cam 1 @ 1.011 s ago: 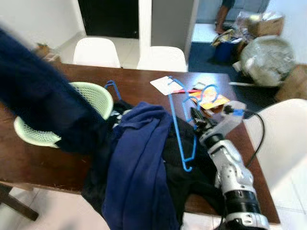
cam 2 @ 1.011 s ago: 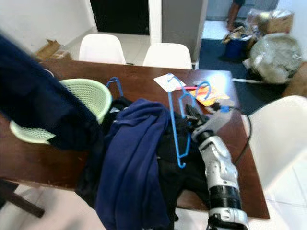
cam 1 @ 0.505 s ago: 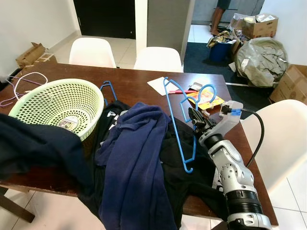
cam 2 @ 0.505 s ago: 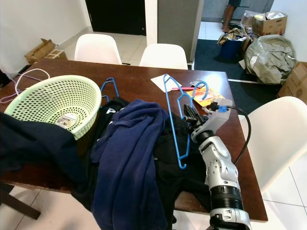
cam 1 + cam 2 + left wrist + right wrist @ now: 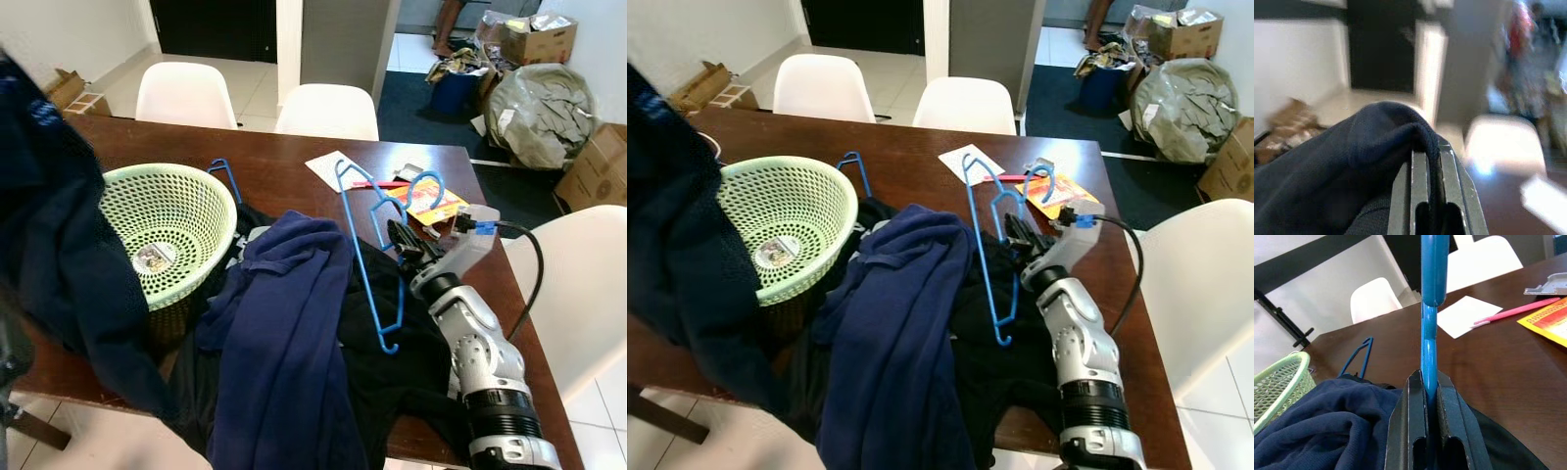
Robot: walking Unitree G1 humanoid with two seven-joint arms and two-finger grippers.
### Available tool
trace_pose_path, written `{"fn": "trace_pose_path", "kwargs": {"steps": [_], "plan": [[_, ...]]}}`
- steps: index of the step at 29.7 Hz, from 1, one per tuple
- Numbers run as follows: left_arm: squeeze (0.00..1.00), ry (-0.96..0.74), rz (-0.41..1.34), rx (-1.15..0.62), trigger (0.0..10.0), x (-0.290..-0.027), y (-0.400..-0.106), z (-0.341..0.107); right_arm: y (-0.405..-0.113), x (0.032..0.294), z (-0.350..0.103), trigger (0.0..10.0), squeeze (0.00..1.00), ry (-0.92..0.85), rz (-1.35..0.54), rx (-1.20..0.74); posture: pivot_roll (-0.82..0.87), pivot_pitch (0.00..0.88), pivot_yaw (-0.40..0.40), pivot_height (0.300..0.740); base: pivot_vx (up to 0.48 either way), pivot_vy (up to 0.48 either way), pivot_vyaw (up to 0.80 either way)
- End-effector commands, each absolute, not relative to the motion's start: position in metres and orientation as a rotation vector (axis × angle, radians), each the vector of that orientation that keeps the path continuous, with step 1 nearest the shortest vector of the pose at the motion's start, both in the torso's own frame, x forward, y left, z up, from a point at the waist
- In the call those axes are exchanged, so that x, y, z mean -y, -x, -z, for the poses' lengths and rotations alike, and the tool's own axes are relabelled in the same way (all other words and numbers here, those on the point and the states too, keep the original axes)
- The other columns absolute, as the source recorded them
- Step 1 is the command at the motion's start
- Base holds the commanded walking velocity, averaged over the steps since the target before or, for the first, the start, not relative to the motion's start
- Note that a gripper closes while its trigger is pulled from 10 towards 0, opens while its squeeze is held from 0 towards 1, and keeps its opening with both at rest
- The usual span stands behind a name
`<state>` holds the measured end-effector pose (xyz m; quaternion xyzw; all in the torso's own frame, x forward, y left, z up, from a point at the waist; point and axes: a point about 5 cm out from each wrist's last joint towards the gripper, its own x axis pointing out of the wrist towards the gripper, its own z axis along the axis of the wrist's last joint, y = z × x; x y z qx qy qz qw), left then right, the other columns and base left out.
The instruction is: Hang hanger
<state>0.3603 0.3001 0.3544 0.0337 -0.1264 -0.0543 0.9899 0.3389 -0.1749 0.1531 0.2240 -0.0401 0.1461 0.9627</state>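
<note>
A blue hanger [image 5: 367, 250] stood raised above the heap of clothes at the middle of the brown bench [image 5: 284, 171], its hook up and its lower bar near a blue garment [image 5: 284, 323], clenched at the neck by the right pincer [image 5: 1429, 396], whose two black fingers [image 5: 1409, 421] pressed on either side of the blue stem. The left pincer [image 5: 1426, 183] was closed on a fold of a dark navy garment [image 5: 69, 255], which hung lifted at the robot's left, beside a pale green basket [image 5: 167, 220]. A second blue hanger [image 5: 227, 176] lay flat beyond the heap, and papers [image 5: 338, 168] and a bright leaflet [image 5: 431, 204] lay farther along the bench; white chairs [image 5: 328, 110] stood behind, and a person's legs [image 5: 453, 20] showed near boxes [image 5: 539, 34] in the next room. The step in hand appeared to be carrying the navy garment to the basket: it would go best with the hanger kept upright and steady, the grip firm, and the navy garment let down into the basket without snagging the heap below.
</note>
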Motion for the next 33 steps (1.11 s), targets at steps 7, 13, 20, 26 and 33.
{"fn": "trace_pose_path", "kwargs": {"steps": [7, 13, 20, 26, 33], "plan": [[0.00, -0.319, 0.303, -0.105, 10.0, -0.267, -0.370, -0.266, -0.334, 0.178, -0.148, 10.0, 0.00, -0.450, -0.285, 0.053, 0.00, 0.136, -0.011, 0.740, 0.000, 0.000, 0.00], [1.00, -0.450, 0.328, -0.198, 10.0, -0.265, -0.365, -0.243, -0.334, 0.177, -0.148, 10.0, 0.00, -0.448, -0.287, 0.046, 0.00, 0.142, -0.014, 0.740, 0.000, 0.000, 0.00], [1.00, -0.672, 0.271, -0.265, 10.0, -0.284, -0.354, -0.254, -0.335, 0.176, -0.149, 10.0, 0.00, -0.453, -0.289, 0.042, 0.01, 0.141, -0.011, 0.740, 0.000, 0.000, 0.00], [1.00, -0.743, 0.397, -0.277, 10.0, -0.281, -0.334, -0.278, -0.335, 0.174, -0.149, 10.0, 0.00, -0.463, -0.290, 0.042, 0.02, 0.135, -0.006, 0.740, 0.000, 0.000, 0.00], [1.00, -0.400, 0.853, 0.136, 10.0, -0.216, -0.295, -0.347, -0.337, 0.176, -0.150, 10.0, 0.00, -0.497, -0.263, 0.063, 0.03, 0.128, 0.005, 0.740, 0.000, 0.000, 0.00]]}}
